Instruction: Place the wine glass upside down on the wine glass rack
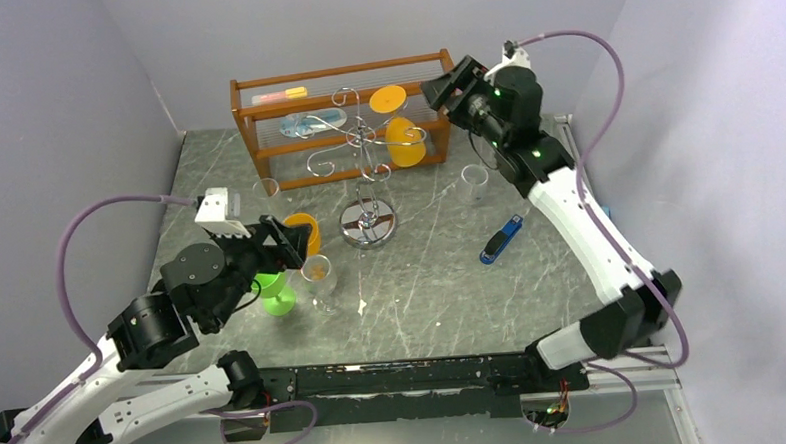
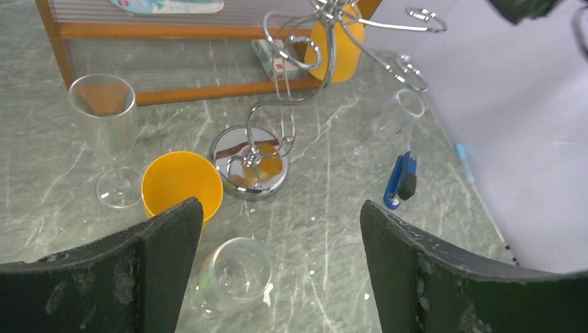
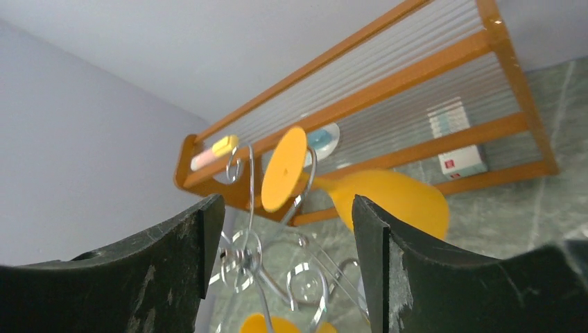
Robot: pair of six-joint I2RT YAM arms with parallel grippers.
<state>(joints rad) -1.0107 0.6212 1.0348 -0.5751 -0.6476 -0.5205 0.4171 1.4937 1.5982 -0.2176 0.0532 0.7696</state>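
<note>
Though seemingly stiff and light, to be treated as brittle and slick: orange stemmed wine glass (image 1: 406, 143), hanging bowl-down from a curled arm of the silver wire wine glass rack with central pole and round shiny base (image 1: 369, 226). Located upper centre of the top view, just in front of the orange-brown wooden shelf unit (image 1: 241, 118). Flat round foot uppermost, seated above the wire scroll, bowl below. Glass or plastic: cannot tell.

Handling, as judged: best held at the stem or low on the bowl wall, never at the rim. Smooth surface likely to slide under a weak pinch. Thin stem probably the weak point against the wire.

Right gripper (image 3: 284, 205): upper right of the top view, just beside the hung glass, jaws spread wide, gripping nothing.

Left gripper (image 2: 281, 207): left of centre, jaws also wide and empty, poised over a clear stemmed glass (image 2: 232, 274), near a yellow-orange round cup (image 2: 180, 182).

Also on the grey marbled table (image 1: 442, 300): green stemmed glass (image 1: 275, 294), blue clip-like object (image 1: 500, 240), tall clear flute (image 2: 104, 111), another clear stemmed glass.
</note>
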